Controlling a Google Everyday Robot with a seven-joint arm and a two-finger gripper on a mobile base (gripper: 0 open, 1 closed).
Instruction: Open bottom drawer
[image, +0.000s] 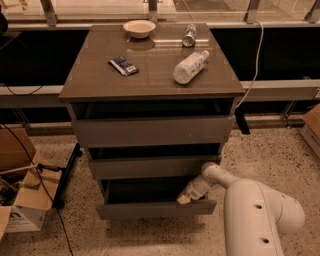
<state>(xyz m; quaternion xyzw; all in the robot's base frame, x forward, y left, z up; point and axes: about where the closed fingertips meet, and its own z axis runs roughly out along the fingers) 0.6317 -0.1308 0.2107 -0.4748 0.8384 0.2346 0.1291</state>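
Camera view: the tool (184, 198) rests at the top edge of the bottom drawer (150, 210), lowest of three and standing partly out, likely hooked there for pulling; whether it is wide or narrow cannot be told.

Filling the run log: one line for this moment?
gripper | at bottom drawer top edge, right side | drawer partly open, dark inside

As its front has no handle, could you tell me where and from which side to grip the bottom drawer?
Take the bottom drawer by the top edge of its front, from above, reaching into the dark gap behind it; the flat front gives no other hold. The gripper sits at that edge, right of centre.
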